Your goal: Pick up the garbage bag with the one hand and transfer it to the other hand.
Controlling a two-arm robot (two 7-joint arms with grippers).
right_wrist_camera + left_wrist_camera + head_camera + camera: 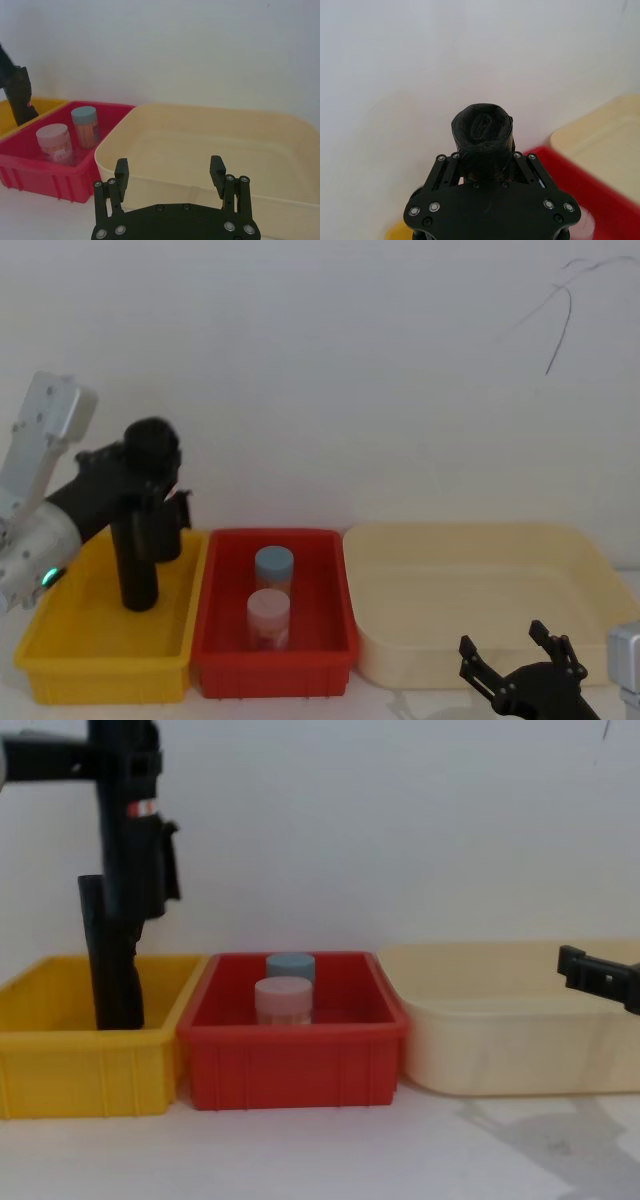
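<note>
Standing upright with its long axis vertical and its lower end above the yellow bin (100,660), the garbage bag (138,570) is clamped around its upper half by the left claw (160,510), while the right claw (169,165), spread wide and empty, sits low before the cream bin (450,530), well apart to the bag's right.

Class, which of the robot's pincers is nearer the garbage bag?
Left. The left pincer is shut on the garbage bag, holding it upright over the yellow bin. The right pincer hangs open well away, by the cream tub's front wall.
</note>
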